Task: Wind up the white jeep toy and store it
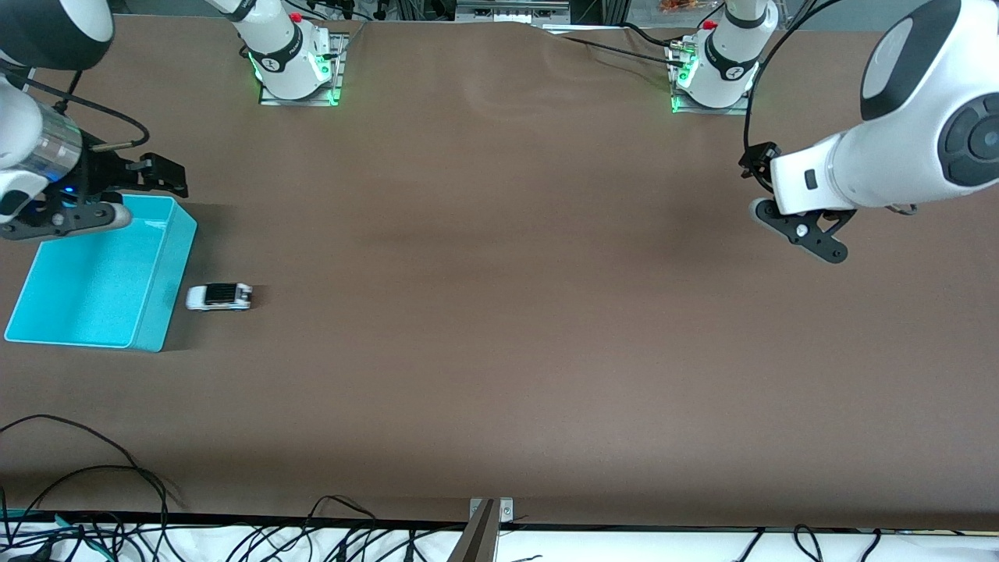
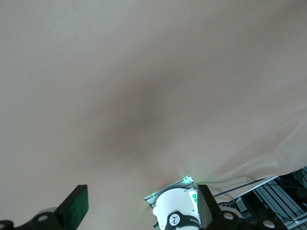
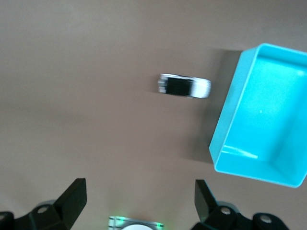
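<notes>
Right gripper — held in the air over the rim of the turquoise bin at the bin's end nearest the robot bases, at the right arm's end of the table. Fingers spread wide, nothing between them; in the right wrist view both dark fingertips stand well apart over bare table.

Left gripper — held in the air over bare tabletop at the left arm's end, the arm moving. Fingers likewise apart and empty; the left wrist view shows its two fingertips spread wide, with only the brown surface and an arm's base past them.

White jeep toy — on the brown table, on its wheels, just beside the bin's long outer wall without touching it, on the side toward the left arm's end. White body, dark roof. In the right wrist view the toy lies beside the bin, a small gap of table between them.

Turquoise bin — open-topped, rectangular, nothing inside.

Cables — black, looped along the table edge nearest the front camera.
</notes>
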Available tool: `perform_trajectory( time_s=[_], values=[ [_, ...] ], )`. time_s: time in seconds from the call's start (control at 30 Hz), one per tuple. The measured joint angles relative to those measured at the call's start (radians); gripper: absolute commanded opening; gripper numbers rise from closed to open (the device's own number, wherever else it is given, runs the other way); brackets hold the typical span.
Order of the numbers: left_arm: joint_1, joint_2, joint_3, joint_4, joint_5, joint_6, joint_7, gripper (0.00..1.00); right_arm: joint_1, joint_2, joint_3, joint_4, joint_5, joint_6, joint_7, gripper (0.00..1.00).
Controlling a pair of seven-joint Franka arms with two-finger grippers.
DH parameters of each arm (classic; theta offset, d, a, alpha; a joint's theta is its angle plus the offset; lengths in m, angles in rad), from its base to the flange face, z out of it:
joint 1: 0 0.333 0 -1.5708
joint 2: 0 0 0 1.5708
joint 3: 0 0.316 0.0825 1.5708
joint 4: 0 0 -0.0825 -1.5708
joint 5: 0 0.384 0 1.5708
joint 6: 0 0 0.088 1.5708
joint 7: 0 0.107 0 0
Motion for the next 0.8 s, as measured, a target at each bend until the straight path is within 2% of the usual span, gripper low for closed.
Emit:
perform_trajectory(
  time_s=[0.23, 0.37, 0.53, 0.67, 0.8],
  values=[
    [-0.027, -0.051, -0.006, -0.004, 0.000, -0.007, -0.037, 1.00, 0.009, 0.029, 0.014, 0.000, -0.002, 0.009, -0.227, 1.00],
    [-0.046, -0.082, 0.014, -0.014, 0.000, -0.009, -0.039, 1.00, 0.009, 0.052, 0.015, 0.000, -0.002, 0.033, -0.396, 1.00],
    [-0.080, -0.128, 0.060, -0.061, 0.000, 0.048, -0.040, 1.00, 0.008, 0.085, 0.015, -0.003, -0.002, 0.072, -0.584, 1.00],
    [-0.101, -0.184, 0.105, -0.131, 0.000, 0.169, -0.041, 1.00, 0.007, 0.114, 0.014, -0.009, -0.002, 0.111, -0.712, 1.00],
    [-0.173, -0.223, 0.209, -0.175, 0.000, 0.236, -0.041, 1.00, 0.004, 0.140, 0.011, -0.027, -0.002, 0.167, -0.848, 1.00]
  ],
)
